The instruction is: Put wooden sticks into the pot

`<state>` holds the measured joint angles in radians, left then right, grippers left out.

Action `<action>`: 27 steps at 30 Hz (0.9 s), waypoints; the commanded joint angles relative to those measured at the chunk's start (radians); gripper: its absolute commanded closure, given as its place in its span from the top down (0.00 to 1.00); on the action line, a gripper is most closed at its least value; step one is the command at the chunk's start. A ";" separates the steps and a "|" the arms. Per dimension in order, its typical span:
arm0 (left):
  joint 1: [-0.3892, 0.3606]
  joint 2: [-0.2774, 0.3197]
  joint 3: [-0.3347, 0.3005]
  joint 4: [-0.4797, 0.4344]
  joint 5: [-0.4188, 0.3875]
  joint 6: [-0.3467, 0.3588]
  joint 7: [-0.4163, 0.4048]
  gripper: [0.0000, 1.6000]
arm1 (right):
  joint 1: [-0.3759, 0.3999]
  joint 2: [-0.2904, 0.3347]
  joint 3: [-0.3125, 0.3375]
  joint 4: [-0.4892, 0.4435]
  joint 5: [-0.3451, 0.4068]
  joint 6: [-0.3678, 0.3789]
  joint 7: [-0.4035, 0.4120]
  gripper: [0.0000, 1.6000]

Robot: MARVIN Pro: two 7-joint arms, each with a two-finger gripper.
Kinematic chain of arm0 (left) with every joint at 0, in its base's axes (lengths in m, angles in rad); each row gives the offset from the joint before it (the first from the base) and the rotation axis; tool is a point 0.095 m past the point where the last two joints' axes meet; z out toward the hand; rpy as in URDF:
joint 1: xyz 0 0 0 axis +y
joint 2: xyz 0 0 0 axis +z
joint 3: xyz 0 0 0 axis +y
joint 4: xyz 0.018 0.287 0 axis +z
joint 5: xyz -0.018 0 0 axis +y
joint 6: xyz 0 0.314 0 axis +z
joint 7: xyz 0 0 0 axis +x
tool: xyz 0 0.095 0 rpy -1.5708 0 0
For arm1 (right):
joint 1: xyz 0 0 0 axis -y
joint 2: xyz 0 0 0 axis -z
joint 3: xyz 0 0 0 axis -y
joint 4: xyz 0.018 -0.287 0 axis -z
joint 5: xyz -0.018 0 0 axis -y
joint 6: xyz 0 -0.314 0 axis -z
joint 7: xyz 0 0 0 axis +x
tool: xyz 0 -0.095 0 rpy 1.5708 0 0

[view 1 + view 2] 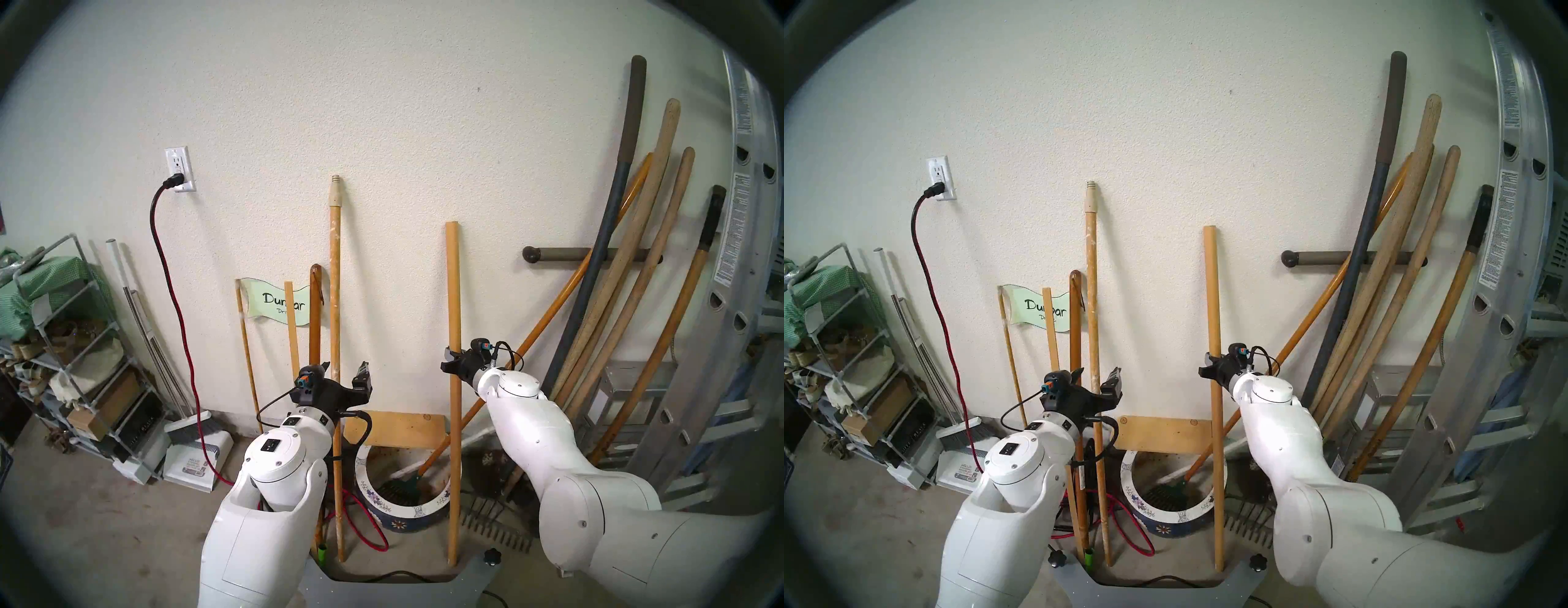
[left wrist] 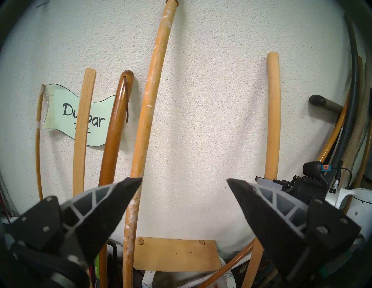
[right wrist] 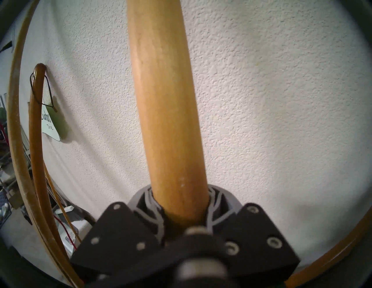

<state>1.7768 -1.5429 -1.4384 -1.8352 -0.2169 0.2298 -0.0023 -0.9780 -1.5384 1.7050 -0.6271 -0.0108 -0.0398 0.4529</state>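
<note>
Your right gripper (image 1: 452,366) is clamped on the plain wooden pole (image 1: 453,288) at centre frame, foot on the floor just right of the flowered pot (image 1: 365,479). The left gripper (image 1: 344,373) gapes empty beside the paint-flecked pole (image 1: 335,276). Lift crookedly and the pole's foot could knock the pot's rim or snag the orange rake handle (image 1: 530,339).

hidden / cut off
left gripper covers a short middle part of paint-flecked pole; plain pole's (image 3: 167,100) top cut off in r wrist view.
</note>
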 commanded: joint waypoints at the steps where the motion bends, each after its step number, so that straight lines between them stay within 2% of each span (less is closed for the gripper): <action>1: 0.000 -0.001 0.001 -0.001 -0.001 -0.001 -0.001 1.00 | -0.003 0.005 0.007 -0.111 0.023 -0.021 0.059 0.00; 2: 0.000 -0.001 0.001 -0.001 -0.001 -0.001 -0.001 1.00 | -0.027 -0.002 0.010 -0.165 0.027 -0.006 0.070 0.00; 4: 0.000 -0.001 0.001 -0.001 -0.001 0.000 -0.001 1.00 | -0.006 -0.002 0.009 -0.134 0.031 -0.029 0.084 0.00; 6: 0.000 -0.001 0.001 -0.001 -0.001 0.000 -0.001 1.00 | -0.011 -0.012 0.016 -0.178 0.045 -0.031 0.113 0.00; 9: 0.000 -0.001 0.001 -0.001 -0.001 0.000 -0.001 1.00 | 0.004 -0.013 0.018 -0.184 0.052 -0.045 0.134 0.00; 12: 0.000 -0.001 0.001 -0.001 -0.001 0.000 0.000 1.00 | 0.008 -0.014 0.026 -0.241 0.065 -0.048 0.170 0.00; 14: 0.000 -0.001 0.001 -0.001 -0.001 0.000 0.000 1.00 | 0.011 -0.014 0.027 -0.245 0.066 -0.050 0.177 0.00; 16: 0.000 -0.001 0.001 -0.001 -0.001 0.000 0.000 1.00 | -0.004 -0.020 0.036 -0.301 0.078 -0.036 0.198 0.00; 18: 0.000 -0.001 0.001 -0.001 -0.001 0.000 0.000 1.00 | 0.016 -0.017 0.037 -0.269 0.081 -0.047 0.205 0.00; 20: 0.000 -0.001 0.001 -0.001 -0.001 0.000 0.000 1.00 | -0.004 -0.023 0.044 -0.322 0.089 -0.029 0.217 0.00; 21: 0.000 -0.001 0.001 -0.001 -0.001 0.000 0.000 1.00 | 0.002 -0.024 0.047 -0.314 0.095 -0.031 0.226 0.00; 27: 0.000 -0.001 0.001 -0.001 -0.001 0.000 0.000 1.00 | -0.025 -0.033 0.070 -0.405 0.117 0.000 0.256 0.00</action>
<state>1.7768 -1.5428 -1.4382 -1.8352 -0.2169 0.2300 -0.0017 -1.0061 -1.5505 1.7637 -0.9196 0.0662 -0.0565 0.6745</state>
